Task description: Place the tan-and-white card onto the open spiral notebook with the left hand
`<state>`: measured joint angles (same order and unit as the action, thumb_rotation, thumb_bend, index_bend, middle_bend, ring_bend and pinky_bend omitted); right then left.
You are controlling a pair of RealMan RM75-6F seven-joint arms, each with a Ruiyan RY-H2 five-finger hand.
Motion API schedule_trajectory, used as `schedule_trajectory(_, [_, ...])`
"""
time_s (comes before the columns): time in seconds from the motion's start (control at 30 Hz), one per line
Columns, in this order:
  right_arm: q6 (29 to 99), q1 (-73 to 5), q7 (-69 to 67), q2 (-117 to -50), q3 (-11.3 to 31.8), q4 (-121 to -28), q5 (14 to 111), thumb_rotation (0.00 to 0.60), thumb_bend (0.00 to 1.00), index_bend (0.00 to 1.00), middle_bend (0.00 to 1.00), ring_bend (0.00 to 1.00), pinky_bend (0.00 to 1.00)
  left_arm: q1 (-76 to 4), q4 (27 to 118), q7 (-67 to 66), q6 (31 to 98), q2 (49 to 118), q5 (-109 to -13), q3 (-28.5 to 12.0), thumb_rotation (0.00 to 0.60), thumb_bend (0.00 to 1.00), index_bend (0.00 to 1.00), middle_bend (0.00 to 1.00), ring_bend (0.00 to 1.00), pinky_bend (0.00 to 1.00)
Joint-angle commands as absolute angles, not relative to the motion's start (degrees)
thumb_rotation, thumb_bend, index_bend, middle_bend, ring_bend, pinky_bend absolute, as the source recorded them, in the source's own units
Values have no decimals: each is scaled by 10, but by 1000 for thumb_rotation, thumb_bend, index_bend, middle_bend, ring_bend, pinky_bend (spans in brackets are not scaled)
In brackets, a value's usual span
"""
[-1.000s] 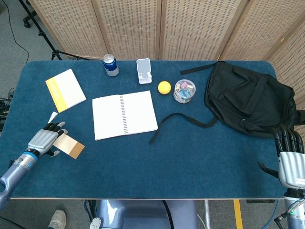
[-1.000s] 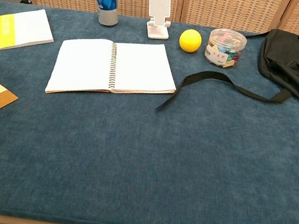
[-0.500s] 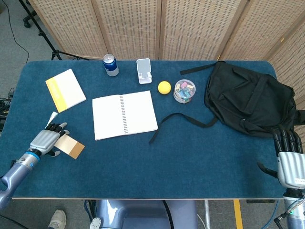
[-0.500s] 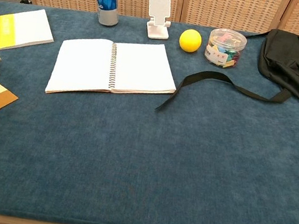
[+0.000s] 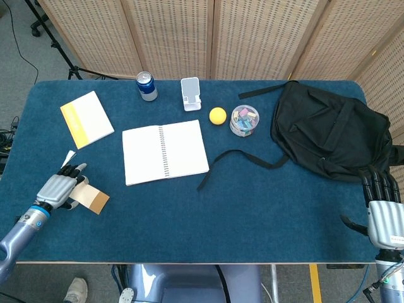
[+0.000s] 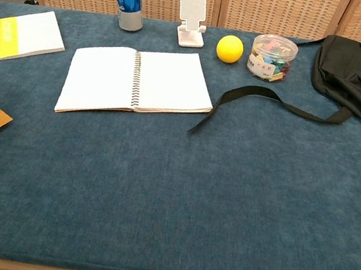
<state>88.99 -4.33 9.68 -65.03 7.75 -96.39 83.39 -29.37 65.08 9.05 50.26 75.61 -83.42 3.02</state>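
Tan-and-white card (image 5: 92, 198) (tan end outward) bowed up from the cloth, left hand (image 5: 58, 189) pressing its white end.

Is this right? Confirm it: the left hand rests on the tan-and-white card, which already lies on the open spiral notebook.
Not quite. The left hand does rest on the tan-and-white card, but the head view shows the card on the blue table, apart from the open spiral notebook.

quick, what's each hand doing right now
Left hand: rests on the tan-and-white card; a firm grip cannot be told.
Right hand: open, holding nothing, fingers straight.
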Motion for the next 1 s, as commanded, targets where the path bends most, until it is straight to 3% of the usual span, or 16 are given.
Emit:
schedule_trajectory(0.03, [890,-43,97,-650,77,-965,835,600,0,17,0,0,0,-291,654,91,518,753,-839,27,600,270,735,0,0,0])
schedule_trajectory(0.23, [891,-43,93,-648,78,-967,833,600,0,17,0,0,0,-294,666,70,580,740,-864,10,600,270,735,0,0,0])
schedule_trajectory(0.47, [887,-45,93,-649,84,-962,822,600,0,17,0,0,0,-350,651,-9,660,746,-925,-41,600,268,735,0,0,0])
schedule_trajectory(0.7, [887,-47,95,-652,93,-956,806,600,0,17,0,0,0,-456,582,-21,651,789,-991,-66,600,258,735,0,0,0])
schedule_trajectory(1.0, [879,-54,109,-662,117,-937,760,600,0,17,0,0,0,-575,368,102,588,911,-1046,-27,600,249,736,0,0,0])
